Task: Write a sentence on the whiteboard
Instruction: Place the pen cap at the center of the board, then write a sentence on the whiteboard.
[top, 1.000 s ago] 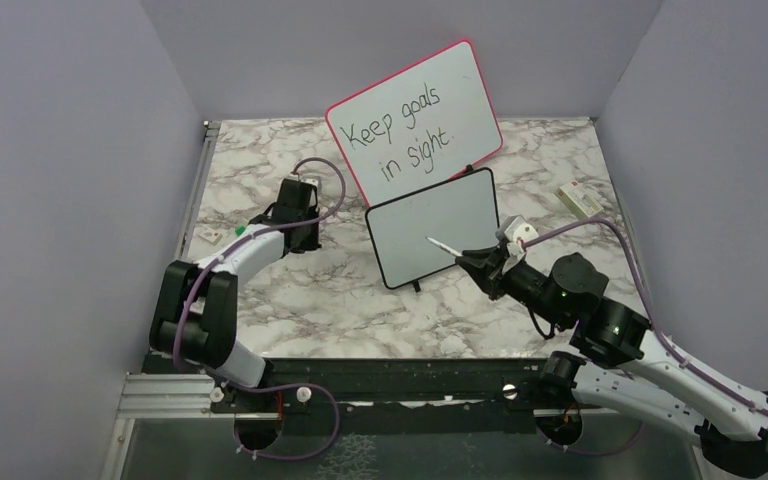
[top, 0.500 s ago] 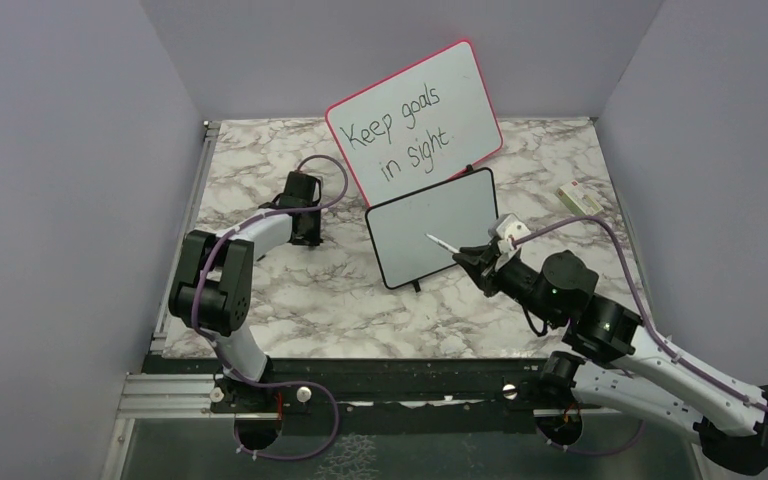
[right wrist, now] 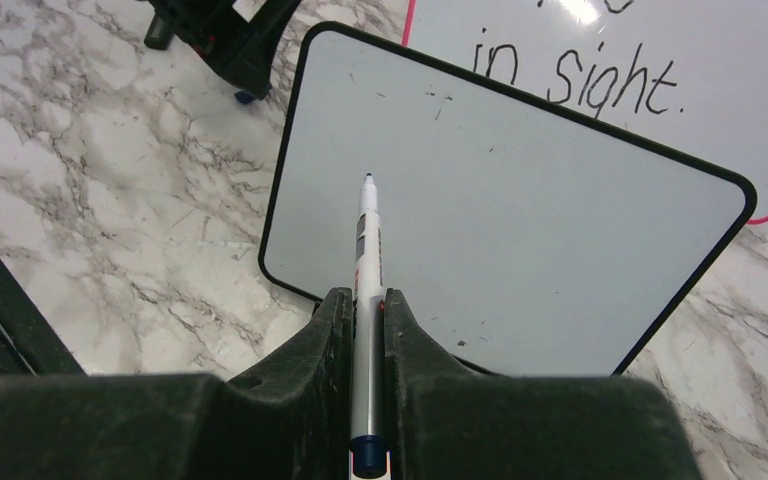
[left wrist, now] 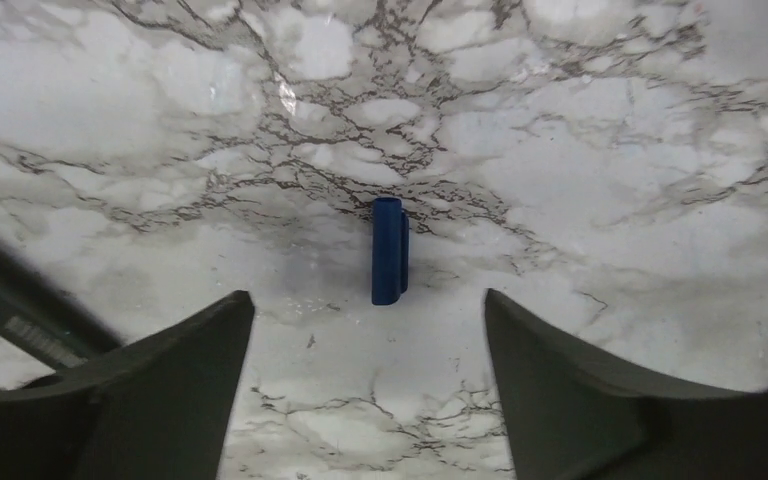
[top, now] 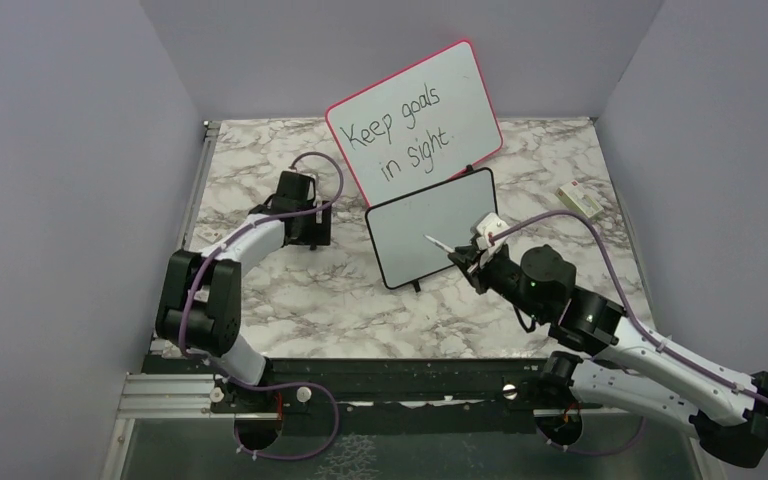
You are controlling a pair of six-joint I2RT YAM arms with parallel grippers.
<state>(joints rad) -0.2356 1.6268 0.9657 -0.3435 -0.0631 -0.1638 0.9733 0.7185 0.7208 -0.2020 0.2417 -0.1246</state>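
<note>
The small black-framed whiteboard (top: pixel 410 240) stands tilted at the table's middle. Its face (right wrist: pixel 520 230) is blank apart from faint specks, and no sentence shows on it. My right gripper (top: pixel 465 258) is shut on a white marker (right wrist: pixel 367 250). The uncapped blue tip points at the board's lower left area, just short of the surface. Left of the board, my left gripper (top: pixel 312 232) hangs low over the marble, jaws open (left wrist: pixel 366 294). A blue marker cap (left wrist: pixel 390 250) lies on the table just ahead of the gap between its fingers, apart from both of them.
A larger pink-framed board (top: pixel 415 125) with black handwriting leans behind the small one. A small white box (top: pixel 580 199) lies near the right wall. Purple walls enclose the marble table (top: pixel 340 290) on three sides.
My left gripper has opened and the blue cap now lies free on the table. The right arm has kept the marker in nearly the same place.
</note>
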